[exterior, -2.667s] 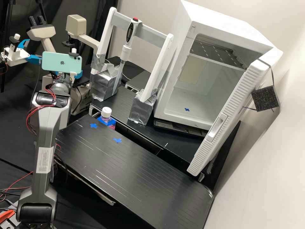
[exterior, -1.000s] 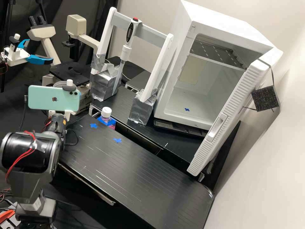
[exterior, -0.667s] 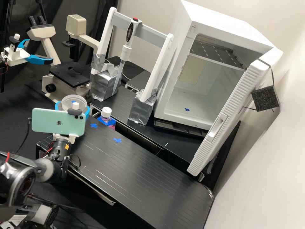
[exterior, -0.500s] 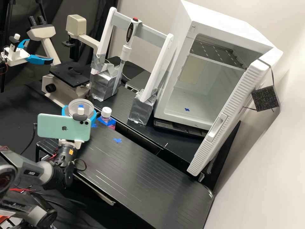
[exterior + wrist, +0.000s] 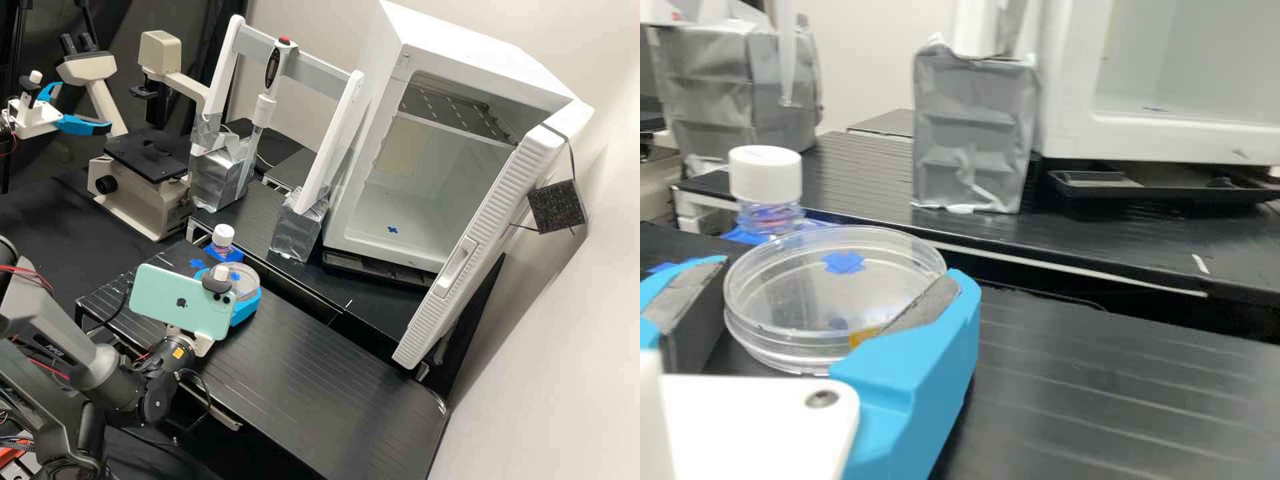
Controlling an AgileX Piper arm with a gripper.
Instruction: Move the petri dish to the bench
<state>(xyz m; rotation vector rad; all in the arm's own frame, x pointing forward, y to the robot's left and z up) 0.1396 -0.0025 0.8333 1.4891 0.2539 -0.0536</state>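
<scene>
In the high view my gripper [image 5: 241, 287] is shut on the clear petri dish [image 5: 248, 283], over the far left part of the black bench [image 5: 320, 373]. The dish looks level, with a blue cross on it. The wrist view has my gripper [image 5: 838, 280] with its blue fingers on opposite sides of the petri dish [image 5: 790, 290]. Whether the dish's bottom touches the bench I cannot tell. One blue tape cross [image 5: 197, 263] on the bench lies just left of the dish.
A white-capped bottle [image 5: 223, 237] stands close behind the dish. Farther back are a microscope [image 5: 143, 173], a pipette stand with taped feet [image 5: 297, 230] and a white cabinet [image 5: 373, 227] with its door open. Another arm's blue fingers [image 5: 83, 125] show at the far left.
The arm has swung from near the microscope toward the right and nearer side, carrying the dish over the bench. The bench's second blue cross, visible before, is now covered.
</scene>
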